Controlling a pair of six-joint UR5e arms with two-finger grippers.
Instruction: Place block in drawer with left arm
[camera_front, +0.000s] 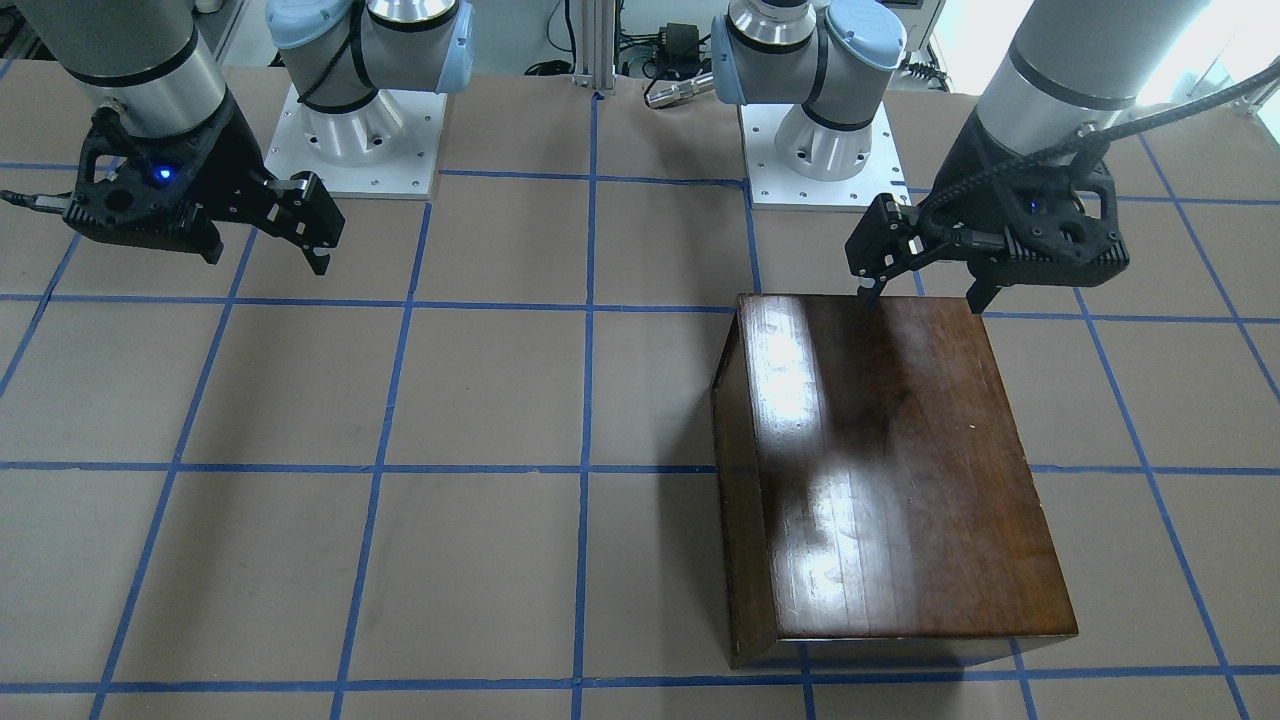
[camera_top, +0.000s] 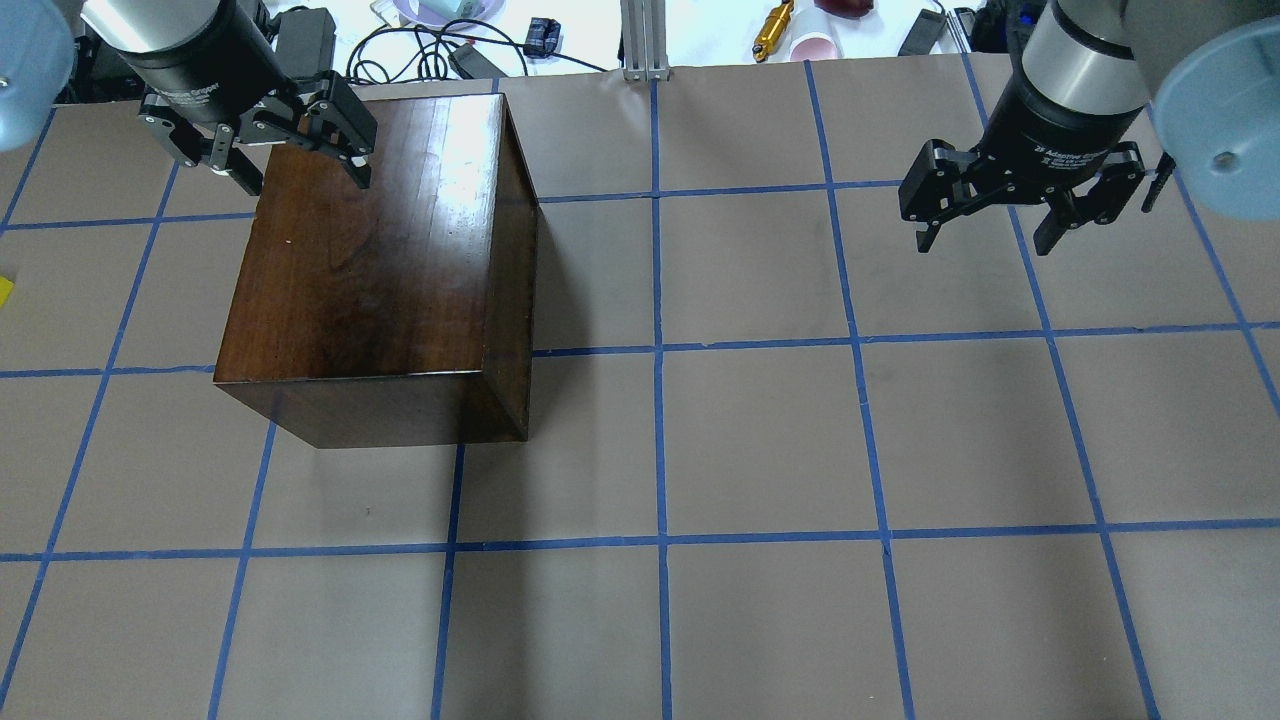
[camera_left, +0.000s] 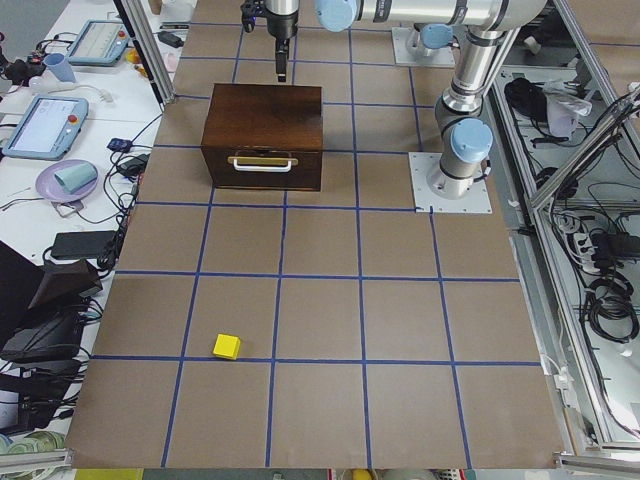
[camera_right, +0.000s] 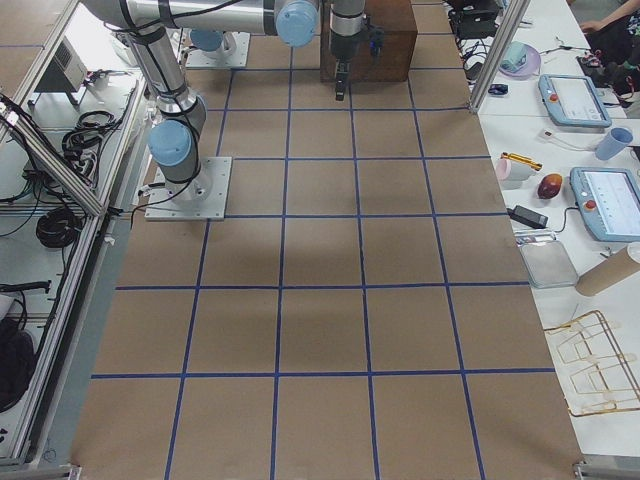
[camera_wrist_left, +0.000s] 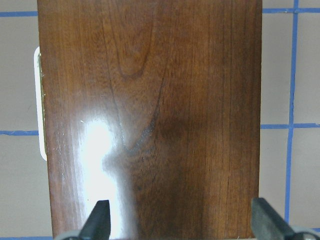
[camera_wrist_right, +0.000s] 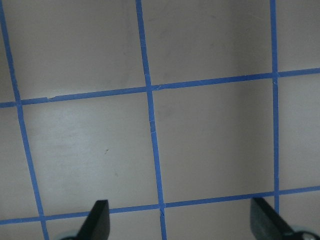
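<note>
The yellow block is lying at the table's left end, well apart from the closed drawer; the left gripper is hovering, jaws spread, over its box.

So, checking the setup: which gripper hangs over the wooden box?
The left gripper: it hangs open above the wooden box, while the right gripper is over the table.

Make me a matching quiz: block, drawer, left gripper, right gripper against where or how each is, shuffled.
1 block
2 drawer
3 left gripper
4 right gripper

A open over bare table
B shut inside the box
C lying on the table, apart from the box
D open above the box top

Pairs: 1-C, 2-B, 3-D, 4-A
</note>
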